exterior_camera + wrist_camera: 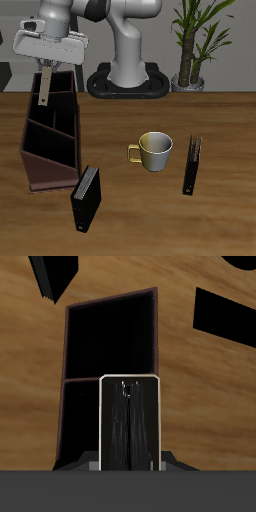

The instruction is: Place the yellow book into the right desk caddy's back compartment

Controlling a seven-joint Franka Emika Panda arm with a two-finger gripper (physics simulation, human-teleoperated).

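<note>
Franka's gripper (pixel 44 72) hangs over the middle of the right desk caddy (pixel 50 150), and its two fingers are closed on the yellow book (pixel 45 87), which they hold upright by its top. In the exterior view the book's lower end is just above the caddy's rim, over the middle compartments. In the wrist view the book (pixel 130 423) shows its black edge with a pale outline, and under it the dark sections of the caddy (pixel 110 336) are open. On the wooden table (pixel 140 225) stand a cream mug (pixel 154 150), a slim black book (pixel 192 165) and a thicker black book (pixel 86 198) (this one is near the caddy's front end). No writing or label can be read on any cover.
</note>
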